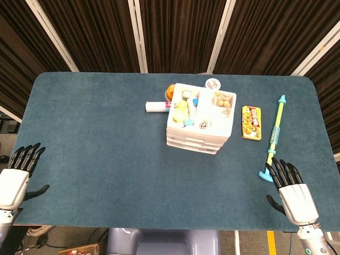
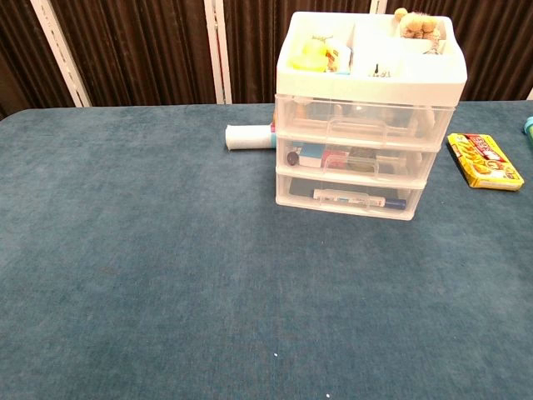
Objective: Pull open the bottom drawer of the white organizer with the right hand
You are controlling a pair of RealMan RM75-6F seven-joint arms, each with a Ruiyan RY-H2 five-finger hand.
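The organizer (image 2: 366, 125) sits mid-frame on the desk (image 1: 95, 154), bottom drawer (image 2: 350, 198) closed (a pen inside); right robot hand (image 1: 292, 188), lower right, and left robot hand (image 1: 18, 175), lower left, both released.

I see a teal-blue table (image 1: 106, 138). The organizer (image 2: 366, 125) is white on top with clear drawers. The bottom drawer (image 2: 350, 198) shows a blue-capped pen. The snack pack (image 2: 485, 160) is yellow with red print. The water squirter (image 1: 274, 133) is green-yellow with cyan ends. Both the right hand (image 1: 289, 186) and the left hand (image 1: 18, 172) are white with black fingers.
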